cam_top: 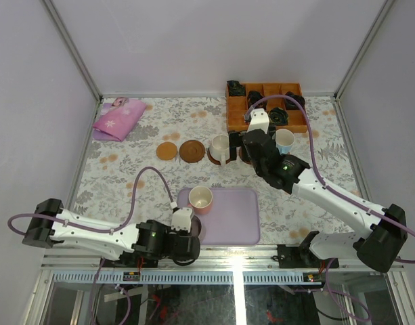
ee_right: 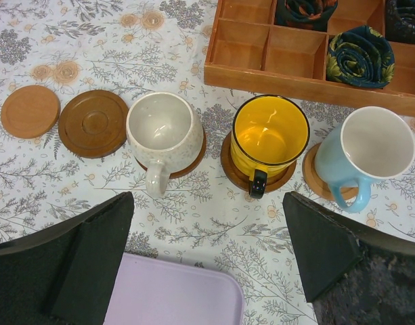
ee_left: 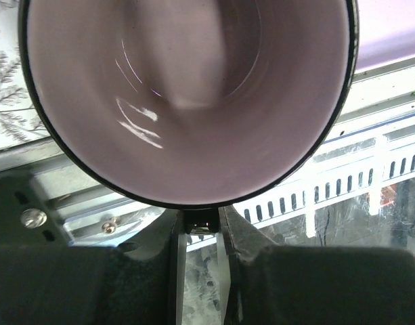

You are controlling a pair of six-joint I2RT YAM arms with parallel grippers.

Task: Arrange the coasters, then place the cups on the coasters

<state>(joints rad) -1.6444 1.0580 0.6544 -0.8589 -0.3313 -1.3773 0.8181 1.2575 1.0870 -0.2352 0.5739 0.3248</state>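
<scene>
Between clenched jaws, left gripper pinches purple cup by its handle, likely slick, brittle; right gripper gapes.

Both arms are white tubes joined by black blocks. The left arm, bolted at seven o'clock of the table, trails a purple cable. The right arm, at five o'clock, carries a second purple cable and a green light. Its fingers are matte black wedges. A silver screw sits at nine o'clock in the left wrist view, on a black plate on the table's frame.
</scene>
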